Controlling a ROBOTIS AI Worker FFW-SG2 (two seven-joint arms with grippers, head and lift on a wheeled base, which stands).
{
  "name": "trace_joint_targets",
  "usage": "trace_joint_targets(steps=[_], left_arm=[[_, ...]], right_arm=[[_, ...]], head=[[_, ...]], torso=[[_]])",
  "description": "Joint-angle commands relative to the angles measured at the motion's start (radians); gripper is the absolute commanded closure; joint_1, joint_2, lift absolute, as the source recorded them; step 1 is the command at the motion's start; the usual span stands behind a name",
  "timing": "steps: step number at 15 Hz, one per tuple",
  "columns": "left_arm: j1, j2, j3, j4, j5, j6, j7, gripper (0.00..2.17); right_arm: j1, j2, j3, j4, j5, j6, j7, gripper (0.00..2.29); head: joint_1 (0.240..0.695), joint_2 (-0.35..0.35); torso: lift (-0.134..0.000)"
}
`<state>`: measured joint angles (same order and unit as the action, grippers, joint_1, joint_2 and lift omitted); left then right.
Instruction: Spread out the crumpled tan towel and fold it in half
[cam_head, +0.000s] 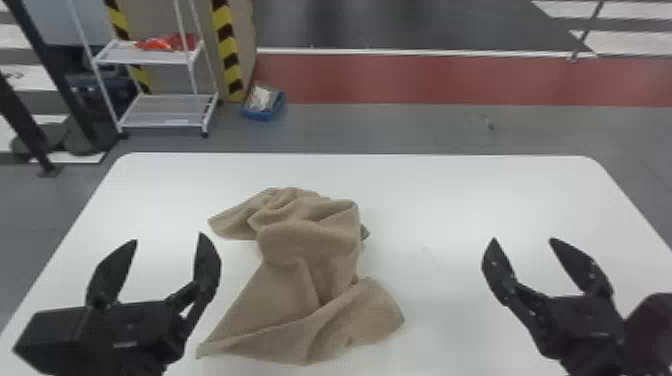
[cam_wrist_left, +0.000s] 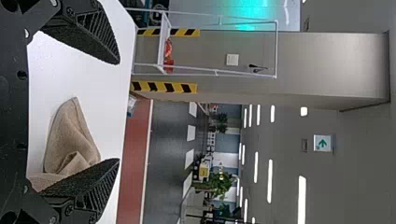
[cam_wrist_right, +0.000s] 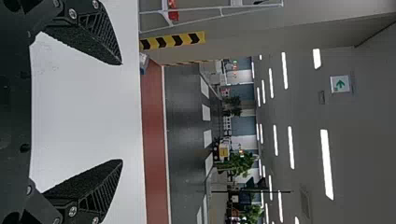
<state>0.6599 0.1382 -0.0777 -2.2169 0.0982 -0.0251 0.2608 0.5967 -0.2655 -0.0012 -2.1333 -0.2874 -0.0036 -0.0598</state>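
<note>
Two stages outstanding, spreading and folding: tan towel (cam_head: 305, 245) lies crumpled on table (cam_head: 450, 210), left of centre. Left gripper (cam_head: 167, 238), right gripper (cam_head: 523, 239): both wide open, empty, over table's left and right sides.

We count one white table with rounded corners (cam_head: 500, 200) and, on it, one crumpled tan cloth towel (cam_head: 305, 245). Over the table we have one black left gripper (cam_head: 167, 240) and one black right gripper (cam_head: 523, 241), with four flat black fingers (cam_head: 115, 270) altogether, two apiece. Beyond the table, our head view gives us one white metal rack (cam_head: 106, 96) with two white shelves (cam_head: 165, 110), one blue open bin (cam_head: 257, 115) and two yellow-and-black striped bands (cam_head: 228, 55).
</note>
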Motion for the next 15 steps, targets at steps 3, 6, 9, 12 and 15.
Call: trace_joint_targets(steps=[3,6,9,12,15], left_arm=[[0.001,0.001,-0.002,-0.001,0.000,0.000,-0.002,0.15],[0.001,0.001,-0.005,-0.003,-0.008,0.003,-0.002,0.15],[0.001,0.001,-0.008,-0.004,-0.012,0.003,-0.002,0.15],[0.001,0.001,-0.011,-0.007,-0.017,0.003,-0.002,0.15],[0.001,0.001,-0.014,-0.012,-0.018,0.012,-0.002,0.15]], right_arm=[[0.000,-0.001,0.000,-0.002,0.001,0.000,0.000,0.15],[0.000,-0.006,0.000,-0.002,-0.001,0.000,0.000,0.15],[0.000,-0.008,0.000,-0.002,-0.003,0.000,0.000,0.15],[0.000,-0.009,0.000,-0.002,-0.003,0.000,0.000,0.15],[-0.002,-0.011,-0.003,-0.004,-0.001,0.000,0.006,0.14]], head=[[0.695,-0.010],[0.695,-0.012],[0.695,-0.014],[0.695,-0.016],[0.695,-0.019]], torso=[[-0.124],[-0.124],[-0.124],[-0.124],[-0.124]])
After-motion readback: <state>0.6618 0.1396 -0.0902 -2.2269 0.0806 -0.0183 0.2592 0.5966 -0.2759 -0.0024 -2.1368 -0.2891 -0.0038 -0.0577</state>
